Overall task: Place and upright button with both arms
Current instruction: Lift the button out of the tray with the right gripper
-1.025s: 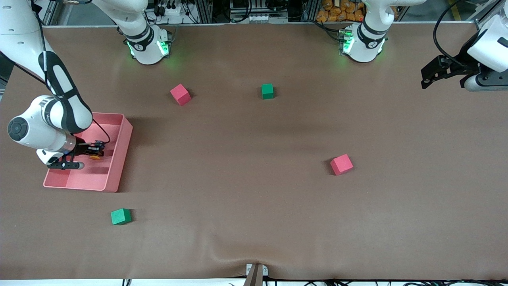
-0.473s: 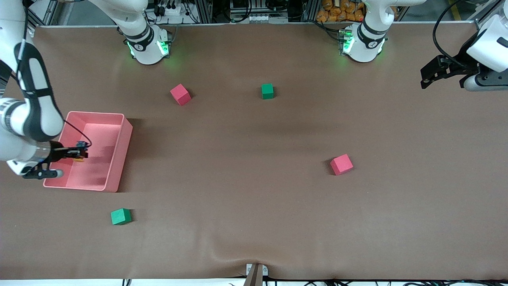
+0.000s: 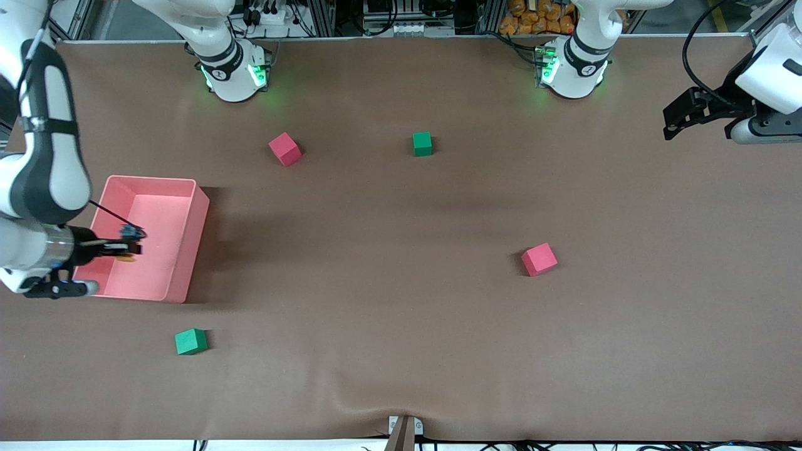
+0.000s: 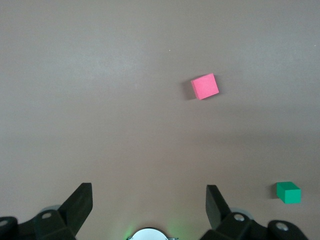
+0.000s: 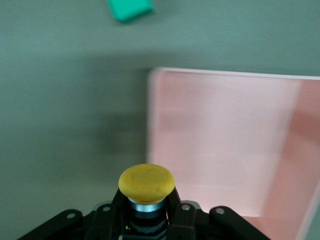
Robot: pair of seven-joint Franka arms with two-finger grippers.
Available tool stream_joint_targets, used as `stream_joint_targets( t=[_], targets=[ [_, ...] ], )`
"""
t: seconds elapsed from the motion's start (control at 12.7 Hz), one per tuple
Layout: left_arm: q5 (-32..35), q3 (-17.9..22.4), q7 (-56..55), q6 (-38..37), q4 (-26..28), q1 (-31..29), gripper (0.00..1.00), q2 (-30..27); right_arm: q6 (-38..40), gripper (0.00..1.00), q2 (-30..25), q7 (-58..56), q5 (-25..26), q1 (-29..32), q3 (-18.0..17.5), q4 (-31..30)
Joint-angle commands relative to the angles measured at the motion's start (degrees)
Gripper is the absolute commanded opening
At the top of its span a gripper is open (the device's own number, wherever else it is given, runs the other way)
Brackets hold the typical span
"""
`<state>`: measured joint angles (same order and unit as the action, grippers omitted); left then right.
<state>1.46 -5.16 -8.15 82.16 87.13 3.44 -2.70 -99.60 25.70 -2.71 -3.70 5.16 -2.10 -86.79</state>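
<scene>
While the right end effector (image 3: 128, 245) hangs over the pink bin (image 3: 188, 250) at the right arm's end of the worktop (image 3: 401, 326), its fingers pinch the button (image 5: 146, 186), lifted clear of the bin floor. Cubes lie scattered mid-worktop. Left end effector (image 3: 680, 119) waits, fingers spread wide, over the left arm's end.

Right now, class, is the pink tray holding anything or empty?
Empty: the pink tray shows only bare floor. The button sits gripped in the right end effector above it.
</scene>
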Motion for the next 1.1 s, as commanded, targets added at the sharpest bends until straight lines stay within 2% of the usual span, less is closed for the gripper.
stream_joint_targets(
  t=[0.0, 0.08, 0.24, 0.39, 0.79, 1.03],
  targets=[
    [0.29, -0.11, -0.03, -0.6, -0.74, 0.07, 1.0, 1.12, 0.38, 0.0, 2.85, 12.24, -1.66, -9.42, 0.61, 2.5],
    [0.29, -0.11, -0.03, -0.6, -0.74, 0.16, 1.0, 1.64, -0.93, 0.0, 4.61, 16.64, -2.18, -12.51, 0.52, 4.25],
    [0.21, -0.11, -0.11, -0.69, -0.13, 0.16, 1.0, 2.7, -4.78, 0.0, 8.73, 24.82, -7.43, -19.8, 0.52, 6.89],
    [0.21, -0.28, -0.03, -0.69, 0.58, 0.6, 1.0, 4.28, -14.34, 0.0, 12.34, 32.82, -8.25, -26.48, 0.52, 7.52],
    [0.21, -0.72, -0.55, -0.43, 0.14, 2.44, 1.0, 8.41, -29.22, 0.0, 20.16, 33.82, -7.9, -38.88, 0.61, 8.65],
    [0.03, -2.48, -0.82, -0.43, 0.14, 2.44, 1.0, 11.92, -32.21, 0.0, 25.17, 34.96, -7.81, -43.81, 0.7, 11.11]
  ],
)
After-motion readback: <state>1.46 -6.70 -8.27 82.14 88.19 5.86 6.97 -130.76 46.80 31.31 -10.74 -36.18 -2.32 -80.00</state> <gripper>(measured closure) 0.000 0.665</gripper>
